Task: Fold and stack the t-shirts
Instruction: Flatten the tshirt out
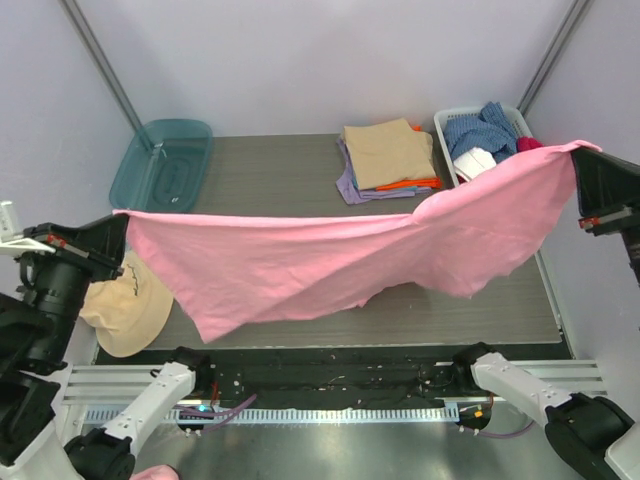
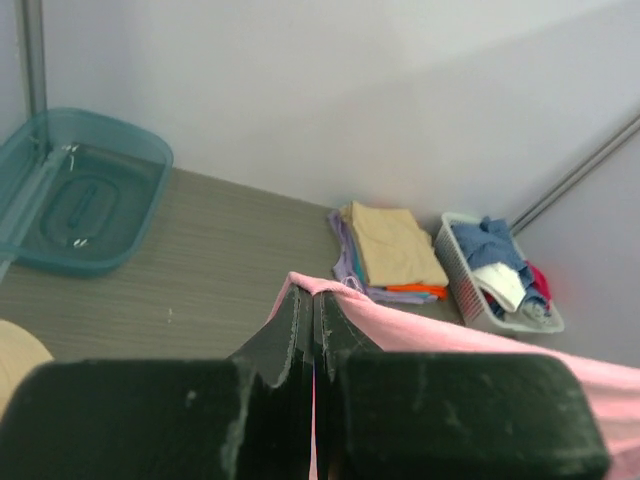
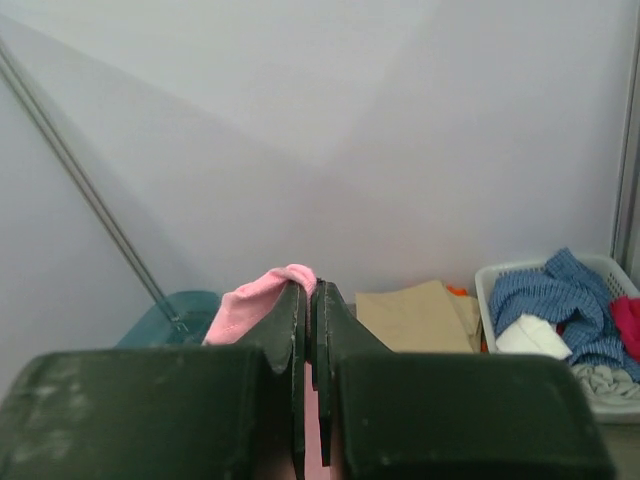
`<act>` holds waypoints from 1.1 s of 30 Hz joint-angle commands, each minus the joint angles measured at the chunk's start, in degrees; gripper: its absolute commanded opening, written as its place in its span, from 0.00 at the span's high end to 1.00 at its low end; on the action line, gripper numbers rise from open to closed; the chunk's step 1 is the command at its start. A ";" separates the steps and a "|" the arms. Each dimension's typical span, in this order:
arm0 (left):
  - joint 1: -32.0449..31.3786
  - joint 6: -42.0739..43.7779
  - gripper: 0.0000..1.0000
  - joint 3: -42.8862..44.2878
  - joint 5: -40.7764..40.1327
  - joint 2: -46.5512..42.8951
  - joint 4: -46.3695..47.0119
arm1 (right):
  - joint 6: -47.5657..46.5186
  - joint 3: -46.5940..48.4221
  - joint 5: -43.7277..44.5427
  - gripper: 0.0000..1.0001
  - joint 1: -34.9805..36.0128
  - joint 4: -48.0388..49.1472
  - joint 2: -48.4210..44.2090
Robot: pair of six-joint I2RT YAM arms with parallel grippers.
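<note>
A bright pink t-shirt (image 1: 330,260) hangs stretched in the air across the table, between both grippers. My left gripper (image 1: 122,222) is shut on its left corner; the pink cloth (image 2: 420,335) shows beside the jaws in the left wrist view. My right gripper (image 1: 578,152) is shut on its right corner, higher up; pink cloth (image 3: 255,300) pokes out by the jaws. A stack of folded shirts (image 1: 388,158), tan on top with orange and lilac below, lies at the back of the table; it also shows in the left wrist view (image 2: 392,250) and the right wrist view (image 3: 420,315).
A white basket (image 1: 520,120) with blue, white and red clothes stands at the back right. A teal tub (image 1: 162,162) stands at the back left. A round tan cap (image 1: 128,308) lies at the front left edge. The grey table mat (image 1: 270,180) lies under all.
</note>
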 commanded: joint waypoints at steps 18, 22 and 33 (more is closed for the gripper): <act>9.39 11.36 1.00 -2.05 1.72 42.02 34.42 | 1.63 -6.07 -6.37 0.99 -14.47 30.46 37.97; 9.83 11.89 1.00 19.71 2.08 45.89 28.54 | 1.19 14.67 -8.40 0.99 -15.97 24.58 43.09; 9.83 11.10 1.00 -6.68 4.36 26.76 33.25 | 4.70 -17.59 -14.62 0.99 -15.97 29.31 19.04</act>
